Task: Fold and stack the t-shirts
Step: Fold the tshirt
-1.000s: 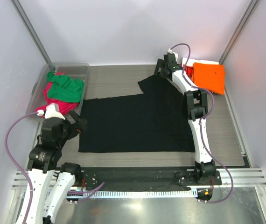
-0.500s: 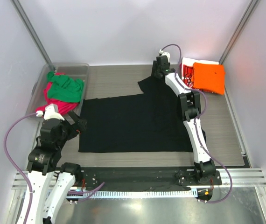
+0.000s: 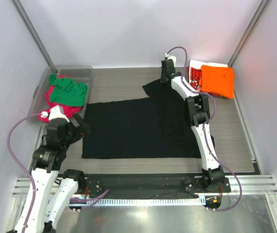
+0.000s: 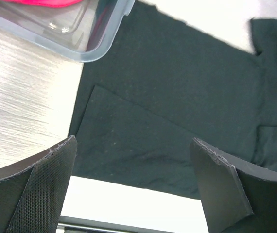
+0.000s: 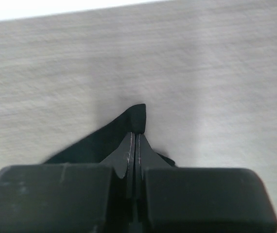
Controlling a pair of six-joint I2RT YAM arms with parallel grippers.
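A black t-shirt [image 3: 129, 128] lies spread flat in the middle of the table, partly folded, with one sleeve pointing to the far side. My right gripper [image 3: 164, 81] is at that far sleeve and shut on its corner. In the right wrist view a black cloth tip [image 5: 137, 114] pokes out past the closed right gripper [image 5: 136, 135]. My left gripper [image 3: 82, 130] hovers open at the shirt's left edge. In its wrist view the left gripper [image 4: 133, 145] holds nothing, and the black t-shirt [image 4: 177, 97] lies below. An orange t-shirt [image 3: 217, 80] lies folded on a red-and-white t-shirt [image 3: 195, 73] at the far right.
A clear plastic bin [image 3: 73, 69] stands at the far left, its corner [image 4: 80, 43] close to my left gripper. It holds a crumpled green t-shirt [image 3: 68, 92] over a magenta t-shirt [image 3: 63, 110]. Walls close in the table on three sides.
My right gripper came down slightly at the black t-shirt's far sleeve corner and shut on it. The left arm shifted slightly and stayed open.
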